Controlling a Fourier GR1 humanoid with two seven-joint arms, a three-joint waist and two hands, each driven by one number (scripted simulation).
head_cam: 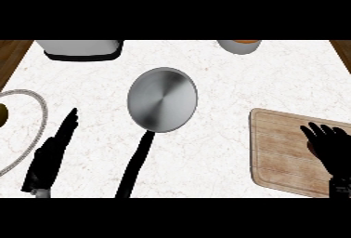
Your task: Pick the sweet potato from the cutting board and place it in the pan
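A round steel pan with a long black handle (pixel 162 99) sits mid-frame on the white marbled table (pixel 226 74), and a pale wooden cutting board (pixel 281 148) lies at the right edge. The black right hand (pixel 330 153) lies over the board's right part. It is open, and the sweet potato does not show, so its place relative to the hand cannot be told. The black left hand (pixel 49 155) rests open and straight at lower left.
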